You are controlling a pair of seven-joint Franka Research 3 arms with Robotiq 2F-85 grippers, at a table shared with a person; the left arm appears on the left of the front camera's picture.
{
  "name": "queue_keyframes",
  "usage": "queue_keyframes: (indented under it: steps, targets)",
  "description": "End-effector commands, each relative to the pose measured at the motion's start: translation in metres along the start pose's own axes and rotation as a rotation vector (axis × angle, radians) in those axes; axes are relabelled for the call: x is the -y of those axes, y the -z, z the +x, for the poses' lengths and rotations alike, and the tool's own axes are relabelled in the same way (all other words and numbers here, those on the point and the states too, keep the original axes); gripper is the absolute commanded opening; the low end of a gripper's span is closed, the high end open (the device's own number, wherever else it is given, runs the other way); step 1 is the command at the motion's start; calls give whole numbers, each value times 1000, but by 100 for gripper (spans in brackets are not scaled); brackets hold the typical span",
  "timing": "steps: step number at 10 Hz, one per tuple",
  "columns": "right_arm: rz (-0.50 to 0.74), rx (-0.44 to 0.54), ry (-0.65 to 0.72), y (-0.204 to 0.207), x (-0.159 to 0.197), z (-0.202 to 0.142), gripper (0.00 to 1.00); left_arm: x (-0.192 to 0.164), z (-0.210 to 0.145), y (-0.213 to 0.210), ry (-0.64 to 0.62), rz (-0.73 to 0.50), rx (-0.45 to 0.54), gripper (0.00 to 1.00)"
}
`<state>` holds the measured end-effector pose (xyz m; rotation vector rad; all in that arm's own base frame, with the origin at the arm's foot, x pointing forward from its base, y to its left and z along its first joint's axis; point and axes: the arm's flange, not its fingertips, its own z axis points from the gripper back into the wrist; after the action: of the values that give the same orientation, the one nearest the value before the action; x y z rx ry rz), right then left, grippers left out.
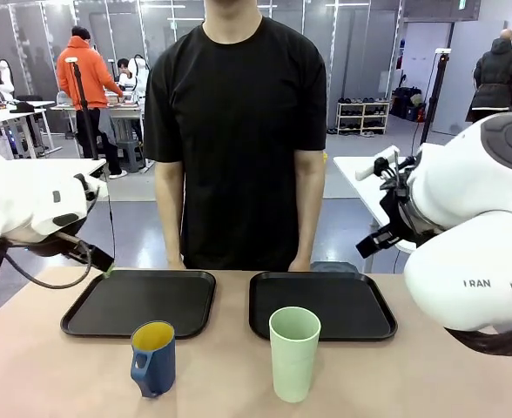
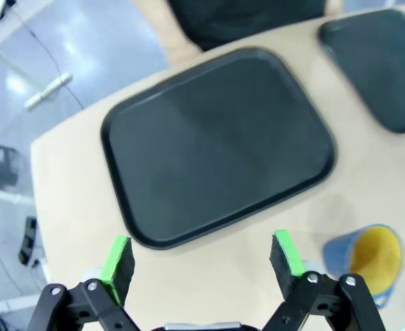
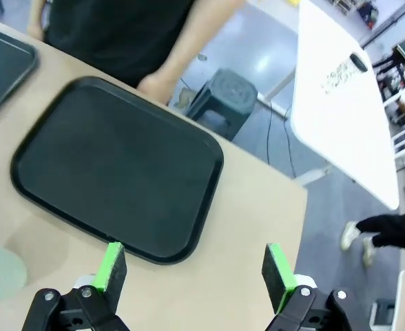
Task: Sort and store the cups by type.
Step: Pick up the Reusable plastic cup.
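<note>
Holding the left gripper (image 2: 202,258) spread wide and gripping nothing, low in the left wrist view, above the bare table (image 1: 38,366) just short of the left black tray (image 2: 216,145). Catching the dark blue mug (image 2: 365,258) at the lower right of that view, just outside the right-hand pad, yellow inside facing up. Standing upright in the front view as well, lower left of centre, in front of the left tray, handle pointing toward picture left. Standing the pale mint-green tumbler (image 1: 293,353) upright at lower centre-right, long axis vertical, in front of the right black tray (image 1: 322,305) and well apart from the mug. Holding the right gripper (image 3: 195,272) likewise spread and empty, low in the right wrist view, over the table beside that tray's near edge. Glimpsing what is most likely the tumbler's rim as a pale green sliver at the lower left edge there. Judging the mug as lying nearer the left arm and the tumbler nearer the right. Expecting each gripper to need a sideways swing toward its cup before closing around the upright wall. Leaving both trays bare so far, no cup stored yet.
</note>
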<state>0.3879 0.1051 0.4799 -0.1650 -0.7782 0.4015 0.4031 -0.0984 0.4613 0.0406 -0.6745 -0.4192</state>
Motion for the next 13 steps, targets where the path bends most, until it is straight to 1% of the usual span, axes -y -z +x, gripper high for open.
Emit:
queue_keyframes:
  steps: [1,2,5,7,8,9,10,13]
  targets:
    - [21,-29,37,37,21,-2,100,-35,-8,24,-40,7,-9,100]
    - [47,-76,59,54,30,-5,100,-50,-13,37,-82,-9,-18,100]
    - [50,-139,102,79,44,-10,100,-59,-20,48,-137,-9,-39,100]
    - [58,-152,109,80,47,-13,100,-59,-22,48,-152,-1,-45,100]
    - [74,-136,115,78,48,-12,100,-59,-22,48,-169,-8,-37,100]
    - [70,-134,122,77,48,-12,100,-60,-23,48,-164,2,-33,100]
    - [46,-143,112,83,44,-15,100,-57,-26,48,-150,-1,-55,100]
    - [46,-143,112,83,44,-15,100,-57,-26,48,-150,-1,-55,100]
